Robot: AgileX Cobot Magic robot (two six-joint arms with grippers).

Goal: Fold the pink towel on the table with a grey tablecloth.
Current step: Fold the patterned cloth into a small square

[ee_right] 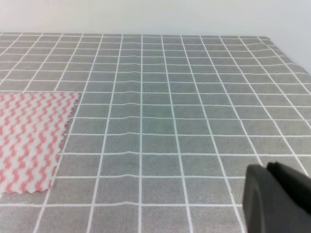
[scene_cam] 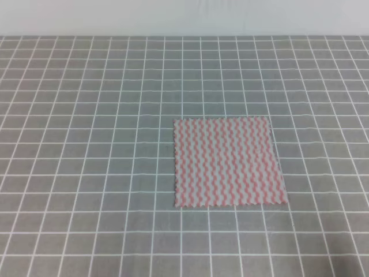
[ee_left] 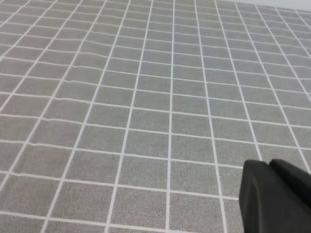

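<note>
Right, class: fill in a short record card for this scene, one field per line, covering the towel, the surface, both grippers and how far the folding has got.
towel: pink towel, spread flat in a single layer, right of centre in the high view
surface: table with a grey tablecloth, white grid lines
left gripper: only a dark part shows in its wrist view, above bare cloth; open or shut cannot be told
right gripper: dark part shows, to the right of the towel, not touching it; state unclear
fold progress: not yet started
</note>
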